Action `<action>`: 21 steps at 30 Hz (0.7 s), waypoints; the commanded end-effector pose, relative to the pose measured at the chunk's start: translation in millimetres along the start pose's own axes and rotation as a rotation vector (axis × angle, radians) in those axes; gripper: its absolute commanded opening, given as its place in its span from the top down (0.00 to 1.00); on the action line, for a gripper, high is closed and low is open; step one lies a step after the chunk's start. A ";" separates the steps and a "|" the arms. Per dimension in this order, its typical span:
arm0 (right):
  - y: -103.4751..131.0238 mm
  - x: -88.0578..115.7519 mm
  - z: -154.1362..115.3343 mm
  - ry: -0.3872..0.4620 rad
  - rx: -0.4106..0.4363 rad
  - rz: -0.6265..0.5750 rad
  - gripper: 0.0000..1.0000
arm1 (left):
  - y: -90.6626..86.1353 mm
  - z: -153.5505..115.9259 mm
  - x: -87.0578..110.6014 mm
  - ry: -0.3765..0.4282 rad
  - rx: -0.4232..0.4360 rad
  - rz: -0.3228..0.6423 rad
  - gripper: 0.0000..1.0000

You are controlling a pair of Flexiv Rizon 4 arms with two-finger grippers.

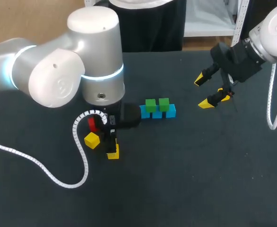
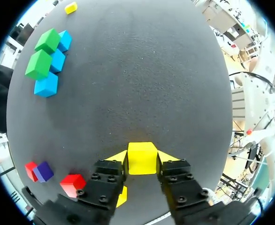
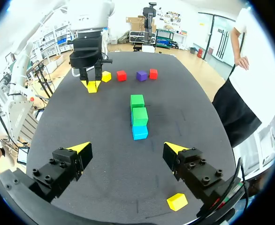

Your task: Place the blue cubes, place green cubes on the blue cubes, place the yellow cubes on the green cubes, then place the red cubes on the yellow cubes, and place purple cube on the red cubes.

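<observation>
Grasping a yellow cube [image 2: 142, 163] with the left gripper [image 2: 142, 157], left of the table's [image 1: 186, 189] middle. Holding the right gripper [image 3: 127, 148] released toward the far right edge. Showing blue cubes [image 1: 157, 115] mid-table, green cubes [image 1: 151, 105] on them.

Bright, even light from above. The dark table [image 1: 200, 179] looks matte, the left arm [image 1: 58, 75] shines softly, cubes [image 1: 151, 105] throw faint shadows.
</observation>
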State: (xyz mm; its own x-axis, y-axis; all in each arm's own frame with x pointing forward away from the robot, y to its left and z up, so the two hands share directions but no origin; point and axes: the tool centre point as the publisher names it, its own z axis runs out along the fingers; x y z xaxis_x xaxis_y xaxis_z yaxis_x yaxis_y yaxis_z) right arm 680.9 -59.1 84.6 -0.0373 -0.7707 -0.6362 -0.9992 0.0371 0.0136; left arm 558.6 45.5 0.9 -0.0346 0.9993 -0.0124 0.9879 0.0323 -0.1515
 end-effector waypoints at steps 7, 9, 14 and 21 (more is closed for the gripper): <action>0.7 0.1 -0.2 -0.001 0.002 0.000 0.00 | 7.8 -11.7 -4.0 -0.020 -0.013 -0.023 1.00; 0.7 0.1 -0.2 -0.001 0.002 0.000 0.00 | 10.5 -15.7 -4.9 -0.029 -0.022 -0.029 1.00; 0.7 0.1 -0.2 -0.001 0.002 0.000 0.00 | 20.6 -26.2 -10.7 -0.046 -0.043 -0.022 1.00; 0.7 0.1 -0.2 -0.001 0.002 0.000 0.00 | 41.4 -42.2 -26.2 -0.111 -0.097 0.040 1.00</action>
State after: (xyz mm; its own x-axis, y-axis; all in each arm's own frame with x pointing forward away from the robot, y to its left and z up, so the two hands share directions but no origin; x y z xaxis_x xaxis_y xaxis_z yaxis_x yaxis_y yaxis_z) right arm 680.9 -59.1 84.6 -0.0373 -0.7707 -0.6362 -0.9992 0.0371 0.0136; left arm 601.5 22.3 34.6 -0.0145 0.9932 -0.1157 0.9988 0.0091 -0.0479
